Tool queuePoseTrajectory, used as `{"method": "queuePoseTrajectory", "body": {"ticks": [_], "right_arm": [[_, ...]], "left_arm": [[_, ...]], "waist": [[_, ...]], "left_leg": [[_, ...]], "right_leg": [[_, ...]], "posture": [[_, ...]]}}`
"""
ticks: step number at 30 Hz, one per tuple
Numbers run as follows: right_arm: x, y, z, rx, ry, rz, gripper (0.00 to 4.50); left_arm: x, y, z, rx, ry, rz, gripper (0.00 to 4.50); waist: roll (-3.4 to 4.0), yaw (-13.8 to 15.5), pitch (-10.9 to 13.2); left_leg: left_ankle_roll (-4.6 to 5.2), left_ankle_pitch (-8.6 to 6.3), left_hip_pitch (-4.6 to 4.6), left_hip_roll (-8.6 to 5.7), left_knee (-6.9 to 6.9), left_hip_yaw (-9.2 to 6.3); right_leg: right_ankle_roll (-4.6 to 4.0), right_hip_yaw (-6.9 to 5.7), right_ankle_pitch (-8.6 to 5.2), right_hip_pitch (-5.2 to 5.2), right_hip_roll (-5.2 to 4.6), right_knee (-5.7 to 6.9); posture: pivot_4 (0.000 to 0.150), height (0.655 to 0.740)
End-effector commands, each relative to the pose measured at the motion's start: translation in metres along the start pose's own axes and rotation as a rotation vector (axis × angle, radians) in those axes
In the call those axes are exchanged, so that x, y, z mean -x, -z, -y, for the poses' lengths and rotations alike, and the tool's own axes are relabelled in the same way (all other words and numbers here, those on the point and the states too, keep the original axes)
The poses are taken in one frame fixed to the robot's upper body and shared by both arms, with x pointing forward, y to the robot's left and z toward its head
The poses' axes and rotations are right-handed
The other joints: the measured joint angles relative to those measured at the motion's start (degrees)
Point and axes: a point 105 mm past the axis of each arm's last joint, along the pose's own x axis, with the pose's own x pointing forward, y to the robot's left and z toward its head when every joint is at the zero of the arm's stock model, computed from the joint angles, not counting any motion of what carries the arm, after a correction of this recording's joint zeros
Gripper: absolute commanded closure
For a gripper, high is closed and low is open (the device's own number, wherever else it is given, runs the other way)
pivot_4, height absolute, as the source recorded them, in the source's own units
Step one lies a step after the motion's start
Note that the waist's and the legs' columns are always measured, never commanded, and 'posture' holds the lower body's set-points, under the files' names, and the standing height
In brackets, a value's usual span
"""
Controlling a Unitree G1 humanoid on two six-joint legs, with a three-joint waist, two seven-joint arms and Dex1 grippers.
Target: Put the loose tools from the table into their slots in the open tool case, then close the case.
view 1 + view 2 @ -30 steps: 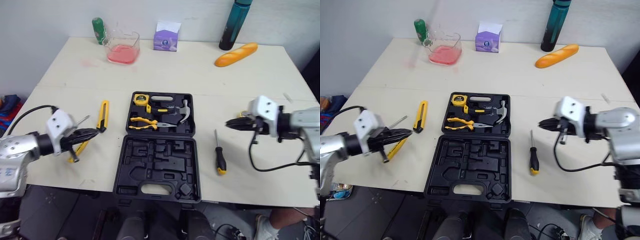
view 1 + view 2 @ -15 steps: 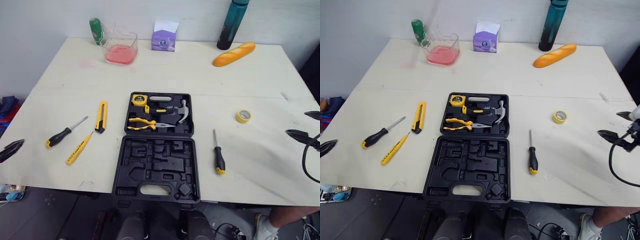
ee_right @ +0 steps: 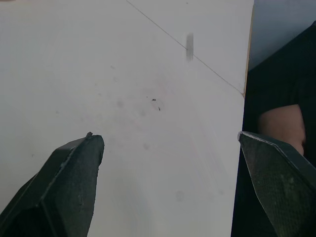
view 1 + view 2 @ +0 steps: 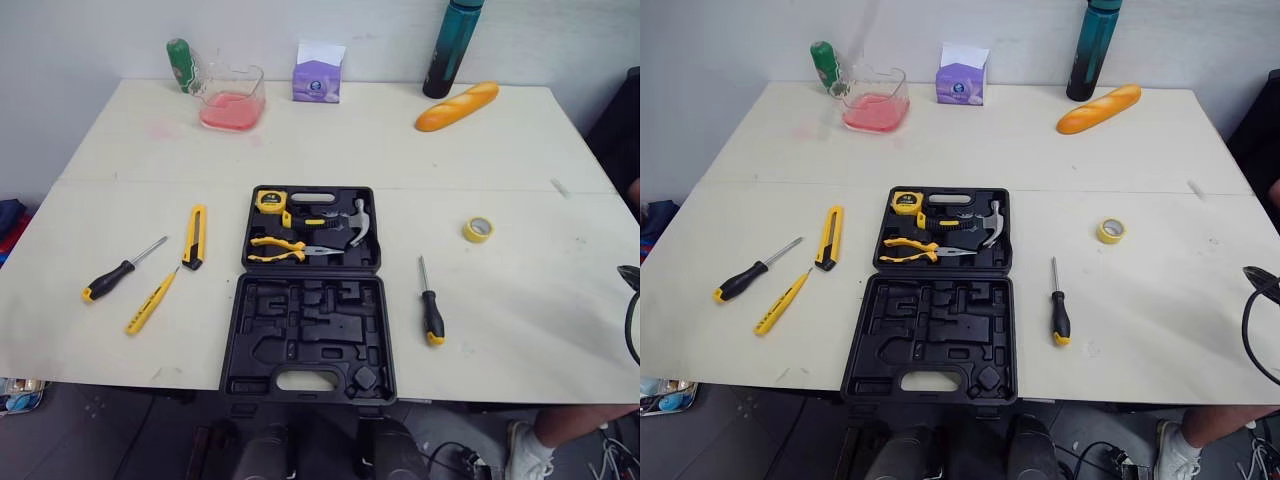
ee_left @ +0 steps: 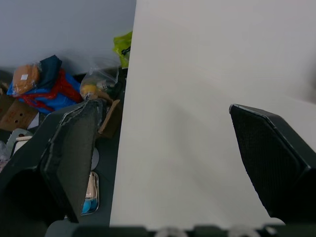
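Open tool case [image 4: 308,325] lies central on the bench [image 4: 500,160], a screwdriver [image 4: 432,318] near its right side. Fingers of left gripper [image 5: 163,106] and right gripper [image 3: 168,134] stand spread, empty, over bare bench edges, well apart from both.

The black tool case [image 4: 300,345] is laid fully open on the worktop [image 4: 400,150]. A tape measure [image 4: 270,200], pliers [image 4: 285,249] and a hammer [image 4: 355,222] are seated in its far half. A yellow utility knife [image 4: 194,236], a black-handled screwdriver [image 4: 118,271] and a slim yellow screwdriver [image 4: 150,301] are laid to its left. A second screwdriver [image 4: 430,305] is laid to its right.
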Motion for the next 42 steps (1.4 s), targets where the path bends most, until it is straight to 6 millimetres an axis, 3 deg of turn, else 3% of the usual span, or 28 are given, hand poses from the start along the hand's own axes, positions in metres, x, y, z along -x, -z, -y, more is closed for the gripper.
{"method": "queuePoseTrajectory", "body": {"ticks": [1,4,10,14,21,25,33,42], "right_arm": [[0.003,-0.013,0.006,0.020,0.017,0.044,0.00],[-0.001,-0.019,-0.001,0.010,-0.018,0.071,0.00],[-0.012,-0.054,-0.037,-0.070,-0.216,0.197,0.00],[-0.016,-0.094,-0.058,-0.081,-0.275,0.369,0.00],[-0.015,-0.139,-0.098,-0.095,-0.448,0.571,0.00],[-0.007,-0.172,-0.139,-0.101,-0.620,0.727,0.00],[0.016,-0.198,-0.208,-0.090,-0.899,0.887,0.00],[0.022,-0.200,-0.227,-0.068,-0.985,0.958,0.00]], "left_arm": [[0.004,-0.011,-0.009,-0.028,-0.009,0.030,0.02],[0.003,-0.011,-0.008,-0.026,0.005,0.036,0.02],[0.001,-0.020,0.008,-0.025,0.133,0.117,0.02],[0.005,-0.021,0.021,-0.025,0.248,0.115,0.02],[0.007,-0.017,0.036,-0.021,0.361,0.065,0.02],[0.001,-0.017,0.054,-0.040,0.450,0.035,0.02],[-0.023,-0.017,0.081,-0.061,0.518,-0.009,0.02],[-0.058,-0.025,0.107,-0.055,0.552,-0.027,0.02]], "waist": [[0.00,-0.04,0.00],[0.00,-0.03,0.00],[-0.01,0.03,-0.01],[-0.01,0.08,-0.01],[-0.05,0.16,-0.02],[-0.06,0.19,-0.02],[-0.09,0.45,-0.04],[-0.23,0.38,-0.08]], "left_leg": [[0.00,0.00,0.01,0.01,0.00,0.03],[-0.01,-0.02,0.02,0.04,0.00,0.10],[-0.06,-0.07,0.00,0.13,0.05,0.16],[-0.08,-0.09,-0.03,0.16,0.07,0.17],[-0.05,-0.10,-0.06,0.16,0.09,0.20],[-0.04,-0.10,-0.07,0.17,0.12,0.19],[-0.01,-0.12,-0.14,0.15,0.17,0.19],[-0.01,-0.12,-0.15,0.15,0.23,0.20]], "right_leg": [[0.00,0.02,0.00,-0.02,0.00,0.02],[0.00,0.08,0.00,-0.06,0.03,0.03],[-0.01,0.14,0.01,-0.13,0.10,0.08],[-0.01,0.14,0.01,-0.17,0.12,0.10],[-0.01,0.16,0.01,-0.22,0.14,0.12],[-0.01,0.17,0.01,-0.21,0.15,0.13],[-0.02,0.17,0.01,-0.23,0.16,0.15],[-0.01,0.19,0.01,-0.24,0.22,0.19]], "posture": [[0.150,0.7400],[0.150,0.7400],[0.150,0.7400],[0.150,0.7400],[0.150,0.7400],[0.150,0.7400],[0.150,0.7400],[0.150,0.7400]]}}
